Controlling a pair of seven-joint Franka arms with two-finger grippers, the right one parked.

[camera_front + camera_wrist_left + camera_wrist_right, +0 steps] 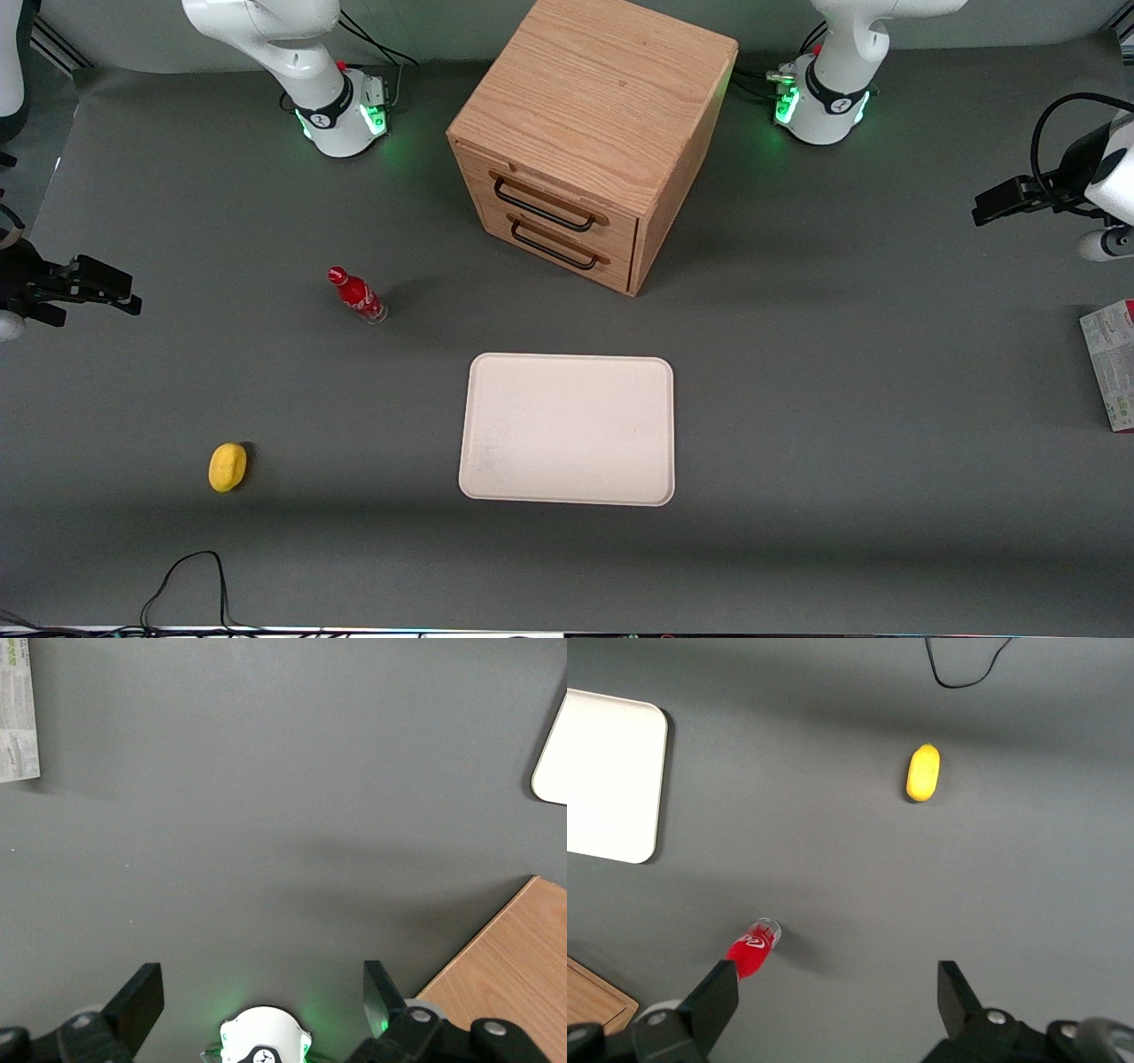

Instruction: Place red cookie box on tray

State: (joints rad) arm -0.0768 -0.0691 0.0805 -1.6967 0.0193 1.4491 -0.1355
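Observation:
The red cookie box (1112, 363) lies flat at the working arm's end of the table, its pale face with green print up and partly cut off by the picture's edge. In the left wrist view the red cookie box (18, 713) shows the same pale printed face. The cream-white tray (567, 430) lies in the middle of the table, nearer the front camera than the cabinet; a corner of the tray (554, 771) shows in the wrist view. My gripper (992, 208) hangs open above the bare mat, farther from the camera than the box. The gripper (263, 997) holds nothing.
A wooden two-drawer cabinet (589, 142) stands at the table's middle back. A small red bottle (357, 295) and a yellow fruit-like object (228, 466) sit toward the parked arm's end. A black cable (186, 576) loops at the front edge.

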